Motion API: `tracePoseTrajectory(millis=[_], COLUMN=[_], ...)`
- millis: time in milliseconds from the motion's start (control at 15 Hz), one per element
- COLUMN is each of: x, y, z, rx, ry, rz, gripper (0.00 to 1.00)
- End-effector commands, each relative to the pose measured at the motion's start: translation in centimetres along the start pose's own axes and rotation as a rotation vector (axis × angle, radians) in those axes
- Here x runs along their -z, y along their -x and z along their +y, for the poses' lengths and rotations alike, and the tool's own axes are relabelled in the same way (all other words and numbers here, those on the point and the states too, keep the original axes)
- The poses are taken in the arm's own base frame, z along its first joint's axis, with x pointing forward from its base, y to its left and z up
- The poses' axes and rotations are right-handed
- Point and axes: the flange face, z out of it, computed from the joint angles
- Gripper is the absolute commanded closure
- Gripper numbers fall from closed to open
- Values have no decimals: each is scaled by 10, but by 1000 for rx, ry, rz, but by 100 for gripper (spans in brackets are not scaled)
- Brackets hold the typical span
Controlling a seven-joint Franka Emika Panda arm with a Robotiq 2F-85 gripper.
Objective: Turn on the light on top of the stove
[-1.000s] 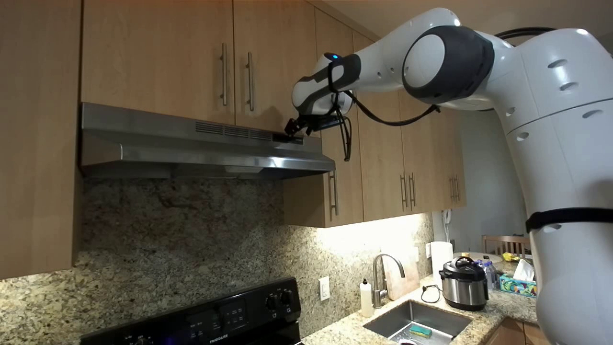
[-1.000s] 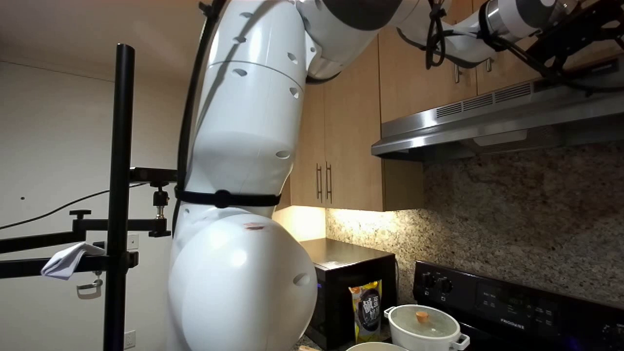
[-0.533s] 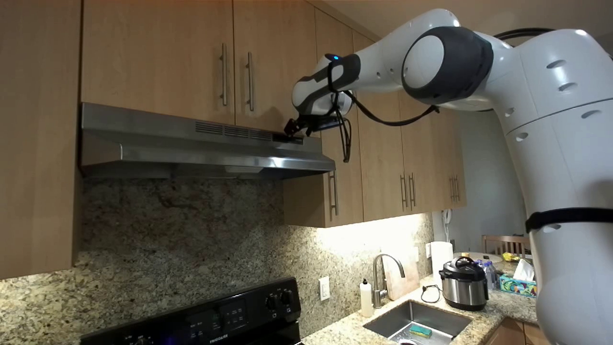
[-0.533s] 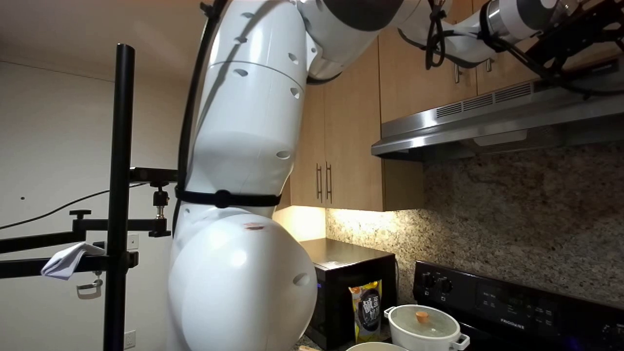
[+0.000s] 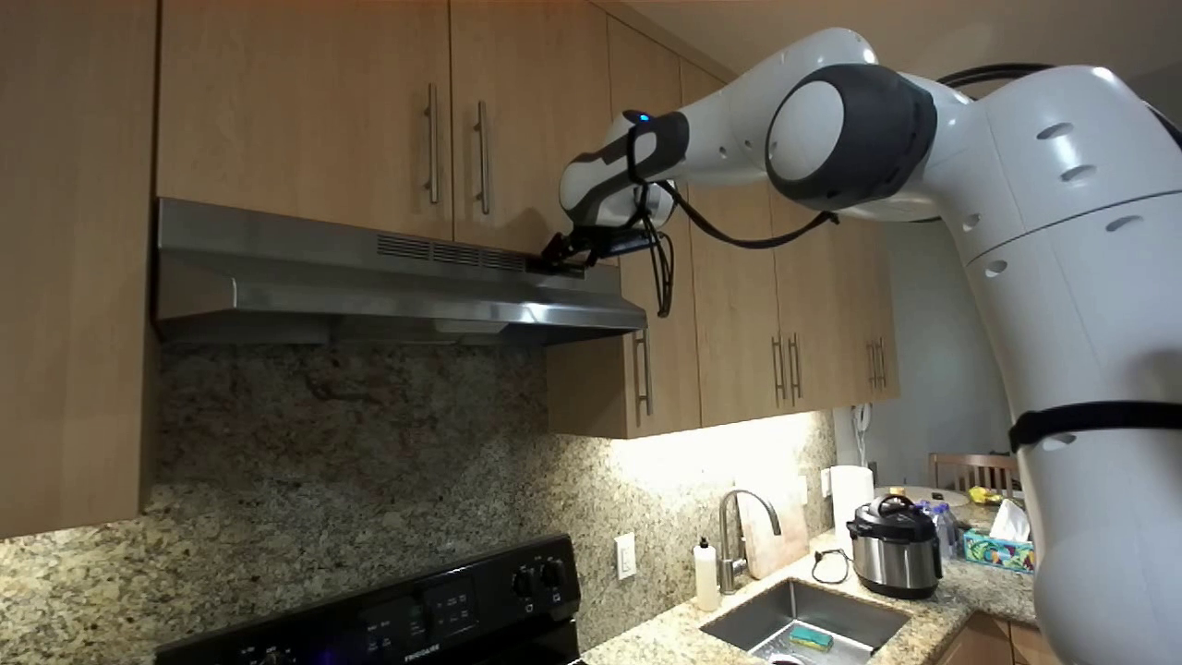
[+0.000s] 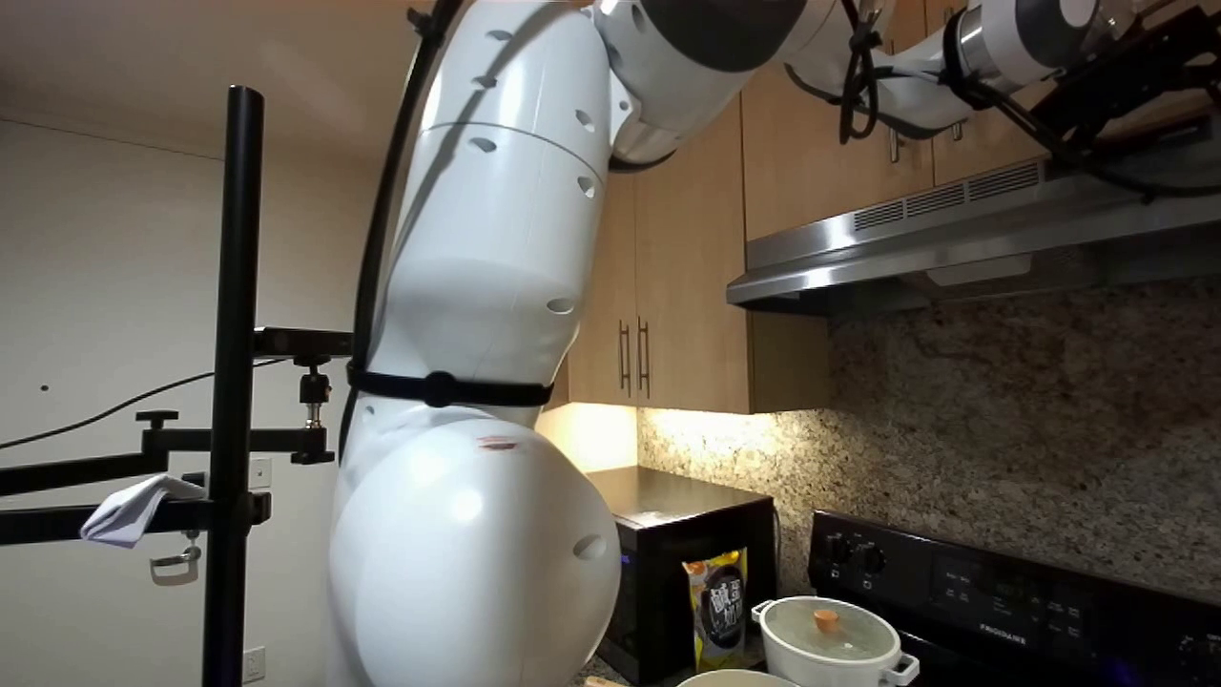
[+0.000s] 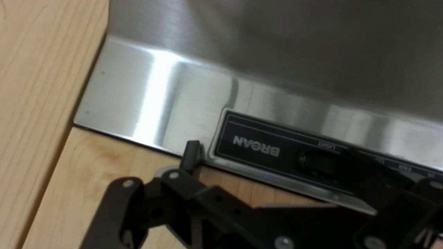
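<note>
The stainless range hood (image 5: 351, 282) hangs above the black stove (image 5: 416, 605); both show in an exterior view too, hood (image 6: 916, 234) and stove (image 6: 1002, 606). In the wrist view the hood's black control strip (image 7: 258, 141) appears upside down, with a dark rocker switch (image 7: 320, 163) beside the word LIGHT. My gripper (image 7: 272, 155) is open and empty over the strip. One finger is near the strip's end by the brand name. The other finger is right beside the light switch; contact is unclear. In an exterior view the gripper (image 5: 559, 254) is at the strip.
Wooden cabinet doors with bar handles (image 5: 482, 157) stand directly above the hood. A white pot (image 6: 830, 644) sits on the stove, with a snack bag (image 6: 717, 611) and a black microwave (image 6: 696, 563) beside it. A cable (image 6: 1126, 181) hangs from the wrist near the hood.
The arm has lowered slightly and leaned forward. The gripper has moved a little down and closer to the hood's control strip.
</note>
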Motion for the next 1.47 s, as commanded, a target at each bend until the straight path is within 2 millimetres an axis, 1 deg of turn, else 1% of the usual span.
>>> tracePoseTrajectory(millis=[0,400,667,1000,1200,1400], x=[-10,-12,-15,-21,-26,-21], y=[-3,-4,-4,-4,-4,-3], z=[8,10,16,17,17,27], rx=[16,-20,-70,-85,-101,-110], ry=[-10,-87,-162,-234,-253,-225], rz=[29,44,60,47,41,35], gripper=[0,0,0,0,0,0])
